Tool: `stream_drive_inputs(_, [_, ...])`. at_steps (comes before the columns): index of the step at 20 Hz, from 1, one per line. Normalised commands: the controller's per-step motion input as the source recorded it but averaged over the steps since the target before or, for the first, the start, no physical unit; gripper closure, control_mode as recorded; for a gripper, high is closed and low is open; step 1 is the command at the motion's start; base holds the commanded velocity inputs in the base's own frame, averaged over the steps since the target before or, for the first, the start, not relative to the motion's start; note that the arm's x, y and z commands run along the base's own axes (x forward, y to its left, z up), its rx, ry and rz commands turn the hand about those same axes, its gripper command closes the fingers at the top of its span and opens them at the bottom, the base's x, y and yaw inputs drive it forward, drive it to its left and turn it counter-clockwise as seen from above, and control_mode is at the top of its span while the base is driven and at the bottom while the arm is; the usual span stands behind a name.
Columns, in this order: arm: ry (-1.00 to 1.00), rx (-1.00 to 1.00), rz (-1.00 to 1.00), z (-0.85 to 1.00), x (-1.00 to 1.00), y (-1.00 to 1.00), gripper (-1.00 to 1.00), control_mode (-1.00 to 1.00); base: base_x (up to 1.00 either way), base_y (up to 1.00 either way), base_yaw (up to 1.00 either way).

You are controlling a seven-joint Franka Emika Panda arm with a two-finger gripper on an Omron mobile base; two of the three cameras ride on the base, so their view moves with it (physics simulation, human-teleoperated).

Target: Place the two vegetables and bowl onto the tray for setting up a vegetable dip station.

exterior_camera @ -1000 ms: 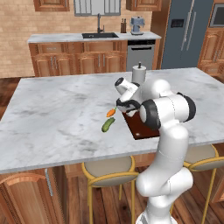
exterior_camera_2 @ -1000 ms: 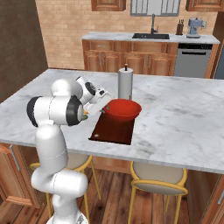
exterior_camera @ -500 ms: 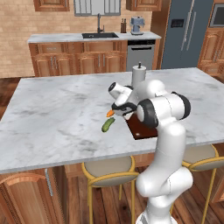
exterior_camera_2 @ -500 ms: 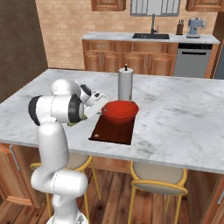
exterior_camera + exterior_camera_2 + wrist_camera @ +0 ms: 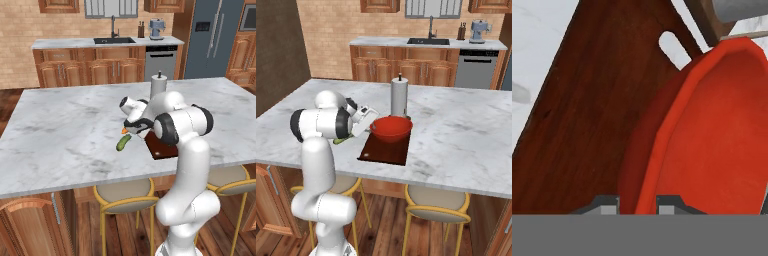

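Gripper (image 5: 637, 202) clamped on rim of red bowl (image 5: 712, 145), one finger inside, one outside, bowl over dark wooden tray (image 5: 587, 115). Risk: thin rim grip could slip or tip bowl on release. Carrot (image 5: 124, 130) and cucumber (image 5: 122, 144) on marble counter (image 5: 60, 130), just left of tray.

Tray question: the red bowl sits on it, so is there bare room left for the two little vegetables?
Yes. The tray is bare on its near half, in front of the bowl, whose rim the gripper pinches. The far end, by the paper-towel roll, is crowded. Carrot and cucumber lie on the marble left of the tray.
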Motion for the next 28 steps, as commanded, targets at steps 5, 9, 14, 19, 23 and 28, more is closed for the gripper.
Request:
stream_drive_inputs(5, [0.0,0.0,-0.01,-0.04,0.05,0.09,1.0,-1.0,0.0,0.0,0.0])
stream_drive_inputs(9, [0.0,0.0,0.0,-0.02,0.07,0.03,1.0,-1.0,0.0,0.0,0.0])
stream_drive_inputs(14, [0.0,0.0,0.0,-0.03,0.08,0.0,1.0,-1.0,0.0,0.0,0.0])
stream_drive_inputs(19, [0.0,0.0,0.0,-0.04,0.1,0.0,1.0,-1.0,0.0,0.0,0.0])
stream_drive_inputs(23, [0.0,0.0,0.0,-0.04,0.1,0.04,1.0,-1.0,0.0,0.0,0.0])
stream_drive_inputs(28, [0.0,0.0,0.0,-0.05,0.14,0.04,1.0,-1.0,0.0,0.0,0.0])
